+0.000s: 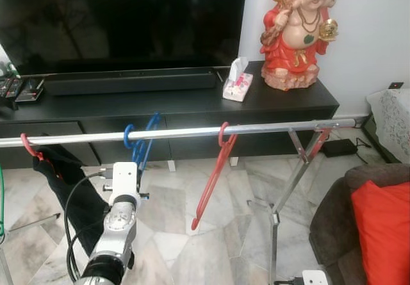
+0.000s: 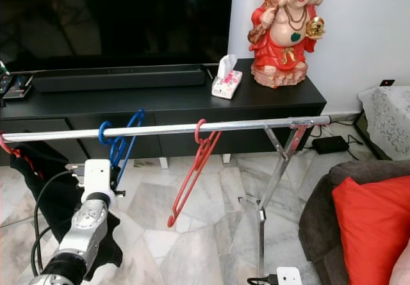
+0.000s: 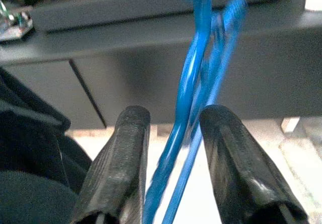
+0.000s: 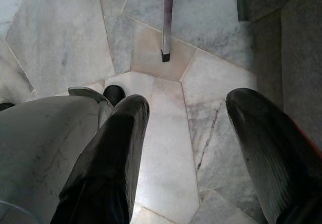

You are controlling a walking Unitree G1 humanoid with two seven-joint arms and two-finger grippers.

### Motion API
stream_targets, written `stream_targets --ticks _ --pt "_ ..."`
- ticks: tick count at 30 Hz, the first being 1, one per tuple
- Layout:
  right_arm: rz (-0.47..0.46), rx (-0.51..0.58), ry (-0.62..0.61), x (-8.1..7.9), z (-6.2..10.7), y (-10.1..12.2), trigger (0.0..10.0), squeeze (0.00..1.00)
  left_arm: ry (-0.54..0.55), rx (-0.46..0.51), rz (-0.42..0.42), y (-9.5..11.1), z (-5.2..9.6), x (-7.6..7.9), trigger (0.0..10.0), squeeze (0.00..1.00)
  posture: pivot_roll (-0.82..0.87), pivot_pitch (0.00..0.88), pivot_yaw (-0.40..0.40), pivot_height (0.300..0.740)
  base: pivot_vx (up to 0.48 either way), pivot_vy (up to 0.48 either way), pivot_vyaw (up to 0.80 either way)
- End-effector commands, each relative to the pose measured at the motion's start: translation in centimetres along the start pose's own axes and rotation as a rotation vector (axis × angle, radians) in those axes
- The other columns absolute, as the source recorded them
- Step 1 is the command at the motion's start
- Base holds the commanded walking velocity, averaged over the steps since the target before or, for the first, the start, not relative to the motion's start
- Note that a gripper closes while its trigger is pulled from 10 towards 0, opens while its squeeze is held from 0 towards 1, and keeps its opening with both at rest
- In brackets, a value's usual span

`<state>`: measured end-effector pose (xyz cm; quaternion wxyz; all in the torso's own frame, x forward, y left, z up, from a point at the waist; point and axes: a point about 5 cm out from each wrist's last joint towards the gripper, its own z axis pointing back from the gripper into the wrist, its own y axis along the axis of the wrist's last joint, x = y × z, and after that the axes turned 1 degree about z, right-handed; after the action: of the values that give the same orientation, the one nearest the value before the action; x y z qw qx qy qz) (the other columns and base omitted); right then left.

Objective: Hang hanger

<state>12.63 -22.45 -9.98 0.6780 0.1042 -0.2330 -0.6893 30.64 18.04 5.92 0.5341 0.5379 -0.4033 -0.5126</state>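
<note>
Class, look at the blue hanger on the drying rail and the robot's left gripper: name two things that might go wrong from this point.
1. The left gripper has its fingers open around the blue hanger, already hooked on the rail. Pulling back crookedly might drag the hook off.
2. The red hanger hangs tilted close by on the same rail; a bump from the arm may set it swinging or knock it down.

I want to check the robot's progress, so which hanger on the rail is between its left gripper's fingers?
The blue hanger, hooked on the rail. The left gripper has it between open fingers. The red hanger hangs free further right.
</note>
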Motion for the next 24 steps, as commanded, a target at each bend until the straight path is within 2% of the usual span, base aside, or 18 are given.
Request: stream_targets --ticks 1,8,15,16,17,18,21,22,24 --pt "-0.004 0.002 0.002 -0.1 0.0 0.0 10.0 0.00 -0.021 0.057 -0.003 0.9 0.2 0.1 10.0 1.00 -0.19 0.000 -0.003 0.740 0.000 0.000 0.00" --pt "-0.004 0.004 0.003 -0.1 0.0 0.0 10.0 0.00 -0.044 0.086 -0.005 1.4 0.8 0.1 10.0 1.00 -0.19 0.000 -0.001 0.740 0.000 0.000 0.00" --pt "-0.004 0.004 0.004 -0.2 0.0 0.0 10.0 0.00 -0.088 0.143 -0.045 2.1 2.8 -0.5 10.0 1.00 -0.19 0.000 0.001 0.740 0.000 0.000 0.00" --pt "-0.003 0.004 0.004 -0.2 0.0 0.0 10.0 0.00 -0.137 0.175 -0.082 2.3 3.6 -0.4 10.0 1.00 -0.19 0.000 0.002 0.740 0.000 0.000 0.00" --pt "-0.003 0.004 0.004 -0.2 0.0 0.0 10.0 0.00 -0.137 0.175 -0.082 2.3 3.6 -0.4 10.0 1.00 -0.19 0.000 0.002 0.740 0.000 0.000 0.00" --pt "-0.002 0.004 0.004 -0.3 0.0 0.0 10.0 0.00 -0.213 0.204 -0.134 2.3 4.5 -0.1 10.0 1.00 -0.19 0.000 0.002 0.740 0.000 0.000 0.00" --pt "0.000 0.005 0.004 -0.3 0.0 0.0 10.0 0.00 -0.389 0.172 -0.265 0.9 6.0 0.6 10.0 1.00 -0.18 0.000 0.002 0.740 0.000 0.000 0.00" --pt "0.000 0.005 0.005 -0.3 0.0 0.0 10.0 0.00 -0.467 0.107 -0.307 -0.3 6.7 0.7 10.0 1.00 -0.18 0.000 0.003 0.740 0.000 0.000 0.00" --pt "0.000 0.005 0.006 -0.4 0.0 0.1 10.0 0.00 -0.511 -0.007 -0.302 -2.2 7.2 0.5 10.0 1.00 -0.18 0.000 0.004 0.740 0.000 0.000 0.00"
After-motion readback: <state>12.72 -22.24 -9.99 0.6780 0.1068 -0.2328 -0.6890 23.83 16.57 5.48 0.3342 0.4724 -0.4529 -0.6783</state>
